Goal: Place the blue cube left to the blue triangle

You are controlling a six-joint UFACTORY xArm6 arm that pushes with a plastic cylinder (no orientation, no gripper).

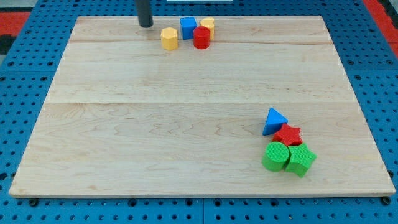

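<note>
The blue cube (188, 27) sits near the view's top, in a cluster with a yellow hexagon block (169, 38) at its lower left, a red cylinder (201, 37) at its lower right and a second yellow block (208, 26) to its right. The blue triangle (274, 121) lies at the view's lower right. My tip (146, 25) rests on the board at the top, left of the blue cube and just up-left of the yellow hexagon, apart from both.
A red star (288, 134), a green cylinder (275, 156) and a green star block (301, 159) are packed just below the blue triangle. The wooden board (124, 124) lies on a blue pegboard (18, 74).
</note>
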